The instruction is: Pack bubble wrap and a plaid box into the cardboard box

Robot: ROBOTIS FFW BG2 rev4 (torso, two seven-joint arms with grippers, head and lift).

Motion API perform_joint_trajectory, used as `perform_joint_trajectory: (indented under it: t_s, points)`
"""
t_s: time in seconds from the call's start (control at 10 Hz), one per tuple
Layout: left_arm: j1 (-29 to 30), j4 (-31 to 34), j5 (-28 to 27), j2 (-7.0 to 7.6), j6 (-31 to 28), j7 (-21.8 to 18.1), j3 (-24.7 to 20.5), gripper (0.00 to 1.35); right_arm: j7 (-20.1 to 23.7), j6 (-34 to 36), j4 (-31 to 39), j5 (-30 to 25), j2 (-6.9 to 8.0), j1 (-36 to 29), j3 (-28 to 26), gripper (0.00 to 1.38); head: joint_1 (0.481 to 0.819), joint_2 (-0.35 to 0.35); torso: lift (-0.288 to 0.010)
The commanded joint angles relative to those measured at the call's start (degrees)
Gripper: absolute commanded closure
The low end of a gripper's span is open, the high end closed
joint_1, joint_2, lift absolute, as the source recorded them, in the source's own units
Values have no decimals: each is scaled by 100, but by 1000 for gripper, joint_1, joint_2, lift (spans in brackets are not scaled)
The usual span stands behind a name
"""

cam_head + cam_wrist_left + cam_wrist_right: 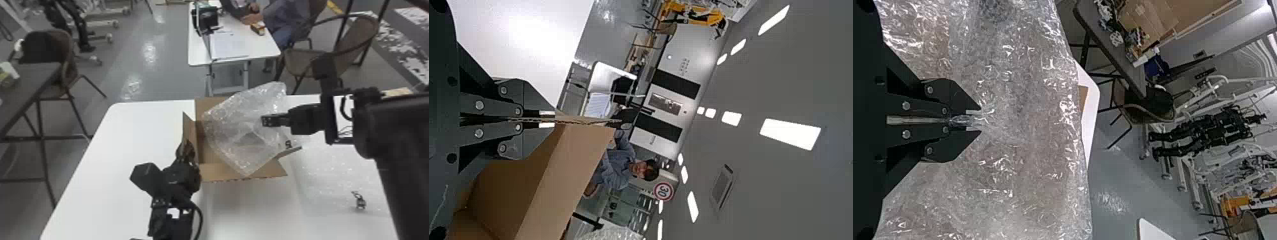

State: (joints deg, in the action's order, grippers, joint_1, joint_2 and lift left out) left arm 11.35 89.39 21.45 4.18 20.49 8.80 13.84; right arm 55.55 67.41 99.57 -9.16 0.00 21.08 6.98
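Observation:
The open cardboard box (242, 172) stands on the white table. My left gripper (186, 148) is at the box's left flap in the head view; in the left wrist view the left gripper (549, 120) is shut on the edge of that cardboard flap (574, 160). Clear bubble wrap (236, 127) hangs tilted over the box opening, hiding much of the inside. My right gripper (265, 121) is over the wrap's right part, and in the right wrist view the right gripper (975, 120) pinches a gathered fold of the bubble wrap (1028, 130).
More clear wrap-like sheet (332, 172) covers the right part of the white table (143, 127), with a small metallic object (360, 202) near the right arm. Beyond stand another white table (236, 48) and chairs, with a person seated there.

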Motion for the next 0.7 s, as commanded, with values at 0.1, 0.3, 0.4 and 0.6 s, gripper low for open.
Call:
perform_joint_trajectory:
  t_s: [0.1,0.3,0.4,0.6]
  points:
    - [-1,0,35,13,95,17,22,1165,-220,-386,-790,731,5,28,163,1113,695,154,-73]
    - [-1,0,114,48,174,17,75,1165,-651,-782,-1317,1030,5,37,321,1113,695,180,-73]
    - [-1,0,149,74,183,17,101,1165,-809,-1300,-1774,1364,5,54,330,1113,695,184,-73]
    - [7,0,167,83,227,17,119,1165,-1091,-2126,-2372,1997,5,28,444,1119,695,195,-73]
